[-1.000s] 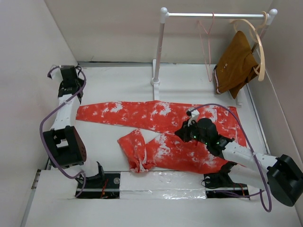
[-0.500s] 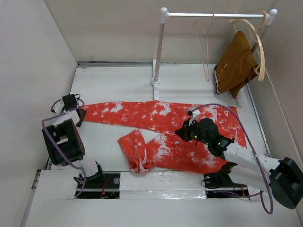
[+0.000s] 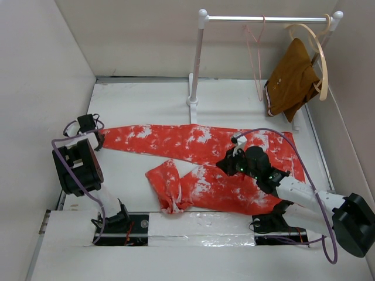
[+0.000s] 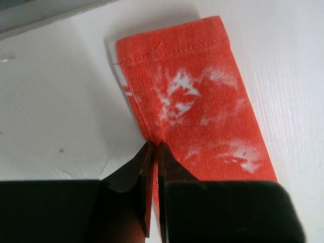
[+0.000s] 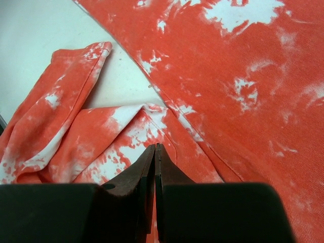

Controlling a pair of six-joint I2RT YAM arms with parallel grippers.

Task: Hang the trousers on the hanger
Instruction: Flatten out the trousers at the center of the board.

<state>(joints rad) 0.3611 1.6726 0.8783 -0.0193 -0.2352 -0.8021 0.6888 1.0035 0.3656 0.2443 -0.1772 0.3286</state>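
Pinched in the closed left tool point(image 4: 153, 147), the closed right tool point(image 5: 154, 147) empty above them, the trousers point(image 3: 193, 143) are laid left-to-right, the pink wire hanger point(image 3: 258, 82) being hung by the worktop's point(image 3: 146, 105) far right corner, nearer the right tool.

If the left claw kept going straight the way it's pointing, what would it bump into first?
Probably the trousers: the left gripper is shut at the leg's edge, pointing along it toward the hem. Beyond that lies the table.
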